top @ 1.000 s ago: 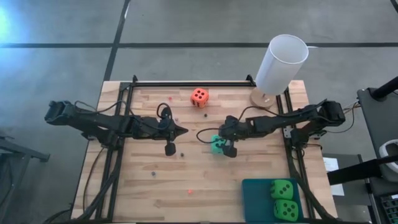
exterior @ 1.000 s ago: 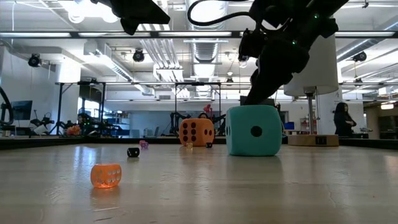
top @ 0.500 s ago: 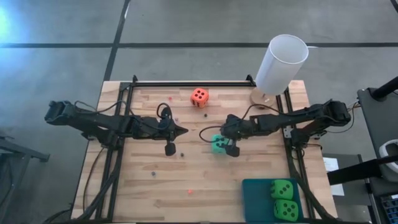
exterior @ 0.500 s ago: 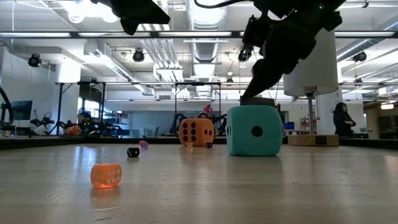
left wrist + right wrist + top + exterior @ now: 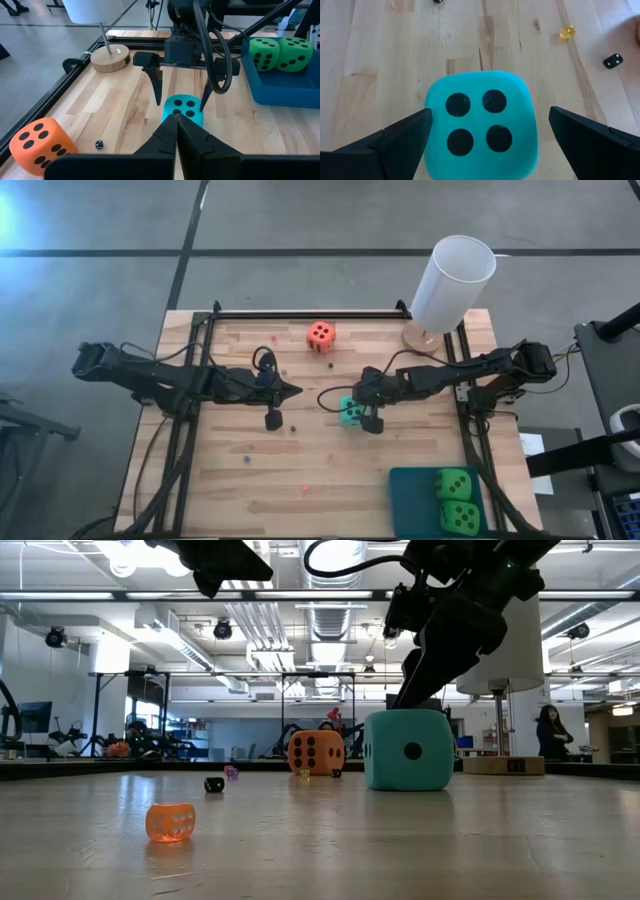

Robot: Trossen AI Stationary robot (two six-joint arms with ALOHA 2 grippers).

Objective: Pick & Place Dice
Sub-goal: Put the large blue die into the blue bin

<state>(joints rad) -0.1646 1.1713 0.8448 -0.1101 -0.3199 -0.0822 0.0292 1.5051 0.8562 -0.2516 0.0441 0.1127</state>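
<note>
The turquoise die (image 5: 481, 122) rests on the wooden table, four pips up, right of the table's middle (image 5: 350, 412). My right gripper (image 5: 488, 119) is open and slants down over it, one finger on each side, with a gap showing at one finger. My left gripper (image 5: 176, 120) is shut and hangs above the table's middle (image 5: 297, 390), pointing at the turquoise die from its left. The orange-red die (image 5: 321, 335) sits near the far edge. Two green dice (image 5: 452, 483) (image 5: 460, 517) lie in a blue tray (image 5: 410, 500).
A tall white cylinder (image 5: 455, 280) stands on a round wooden base (image 5: 425, 337) at the far right corner. Tiny dice lie scattered on the table: an orange one (image 5: 170, 822), a black one (image 5: 214, 784), a yellow one (image 5: 565, 32). Black rails run along the table's sides.
</note>
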